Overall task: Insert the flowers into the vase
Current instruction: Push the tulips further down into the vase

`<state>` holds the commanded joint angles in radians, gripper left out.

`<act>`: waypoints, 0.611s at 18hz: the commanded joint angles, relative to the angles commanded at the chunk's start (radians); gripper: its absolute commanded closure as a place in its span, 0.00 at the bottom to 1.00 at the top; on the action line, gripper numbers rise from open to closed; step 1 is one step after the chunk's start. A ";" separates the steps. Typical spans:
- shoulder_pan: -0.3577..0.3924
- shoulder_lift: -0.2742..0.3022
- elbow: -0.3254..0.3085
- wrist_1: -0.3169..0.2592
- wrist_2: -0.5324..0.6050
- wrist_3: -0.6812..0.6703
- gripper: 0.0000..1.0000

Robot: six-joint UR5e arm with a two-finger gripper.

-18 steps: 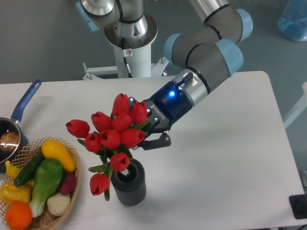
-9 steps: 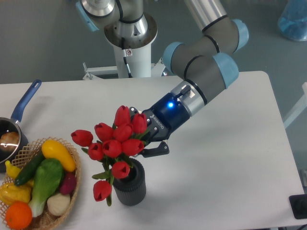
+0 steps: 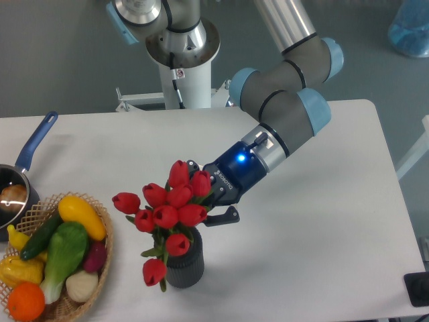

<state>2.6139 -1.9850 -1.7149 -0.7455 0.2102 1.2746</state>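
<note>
The flowers, a bunch of red tulip buds with green stems and leaves, hang tilted over the vase, a small dark grey ribbed cylinder near the table's front. The lower buds cover the vase's mouth and one bud hangs down its left side. My gripper comes in from the upper right and is shut on the flowers' stems just above and right of the vase; the buds hide most of its fingers.
A woven wicker basket with toy vegetables and fruit stands at the front left. A blue-handled saucepan sits at the left edge. The robot's base stands at the back. A dark object lies at the front right corner.
My gripper has moved the flowers right and down, so the bunch now sits over the vase's mouth. The vase has not moved.
</note>
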 joint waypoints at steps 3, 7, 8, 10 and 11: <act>-0.002 -0.015 -0.009 0.000 0.012 0.035 0.94; -0.002 -0.031 -0.023 -0.002 0.021 0.060 0.79; -0.002 -0.038 -0.025 -0.002 0.021 0.069 0.69; 0.000 -0.040 -0.026 -0.002 0.023 0.075 0.51; 0.000 -0.040 -0.028 -0.002 0.023 0.075 0.47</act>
<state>2.6139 -2.0249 -1.7426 -0.7470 0.2332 1.3499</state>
